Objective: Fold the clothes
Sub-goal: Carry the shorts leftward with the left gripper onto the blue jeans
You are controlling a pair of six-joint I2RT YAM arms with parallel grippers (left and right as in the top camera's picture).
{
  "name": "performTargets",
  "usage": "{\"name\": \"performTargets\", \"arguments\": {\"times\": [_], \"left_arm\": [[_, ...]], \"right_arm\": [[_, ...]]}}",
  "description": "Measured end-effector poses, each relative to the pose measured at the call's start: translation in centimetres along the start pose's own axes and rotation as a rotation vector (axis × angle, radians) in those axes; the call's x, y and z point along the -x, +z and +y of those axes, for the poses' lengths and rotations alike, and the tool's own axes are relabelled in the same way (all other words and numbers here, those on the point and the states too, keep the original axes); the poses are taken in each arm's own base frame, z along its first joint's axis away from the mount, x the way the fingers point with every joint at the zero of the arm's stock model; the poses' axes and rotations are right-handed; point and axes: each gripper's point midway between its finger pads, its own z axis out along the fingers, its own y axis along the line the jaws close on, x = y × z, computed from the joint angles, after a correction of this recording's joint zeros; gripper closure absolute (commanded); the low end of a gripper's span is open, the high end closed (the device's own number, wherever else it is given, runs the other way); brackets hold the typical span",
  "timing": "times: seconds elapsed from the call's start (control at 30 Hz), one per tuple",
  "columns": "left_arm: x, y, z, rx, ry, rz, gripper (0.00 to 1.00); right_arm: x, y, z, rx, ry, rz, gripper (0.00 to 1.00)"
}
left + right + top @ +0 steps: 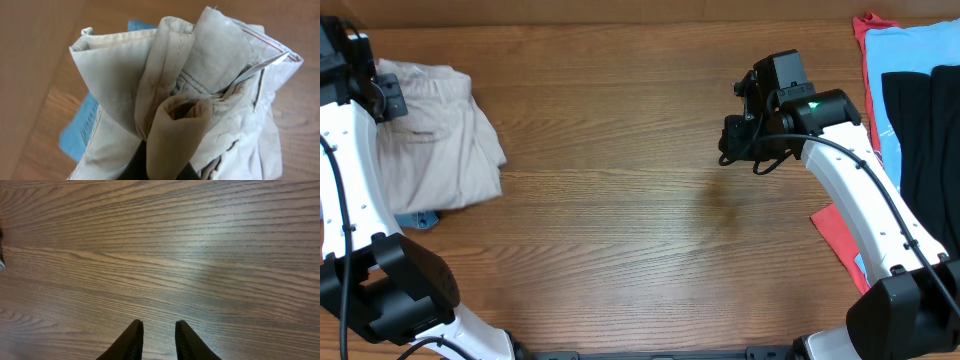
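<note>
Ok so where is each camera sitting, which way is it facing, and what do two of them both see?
Overhead: fixed above the table, facing straight down; both white arms show, khaki shorts left, garment pile right.
Left wrist: on the left arm, looking along the left claw, which pinches the shorts.
Right wrist: on the right arm, facing bare wood; right claw open.
Shared: overhead and left wrist both show the shorts over blue cloth.
</note>
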Motion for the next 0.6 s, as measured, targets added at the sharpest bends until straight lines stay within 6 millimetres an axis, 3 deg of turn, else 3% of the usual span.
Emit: {"name": "performTargets", "arguments": {"times": [0.37,0.6], "left_arm": [[2.6,-0.1,1.8,0.013,0.104,-0.11,0.96],[2.8,0.1,3.8,0.032,0.103,-0.128,0.96]], "right_arm": [[0.0,0.0,0.0,-0.002,0.0,0.002,0.75],[-0.1,0.0,0.0,-0.002,0.001,0.002,0.75]]}}
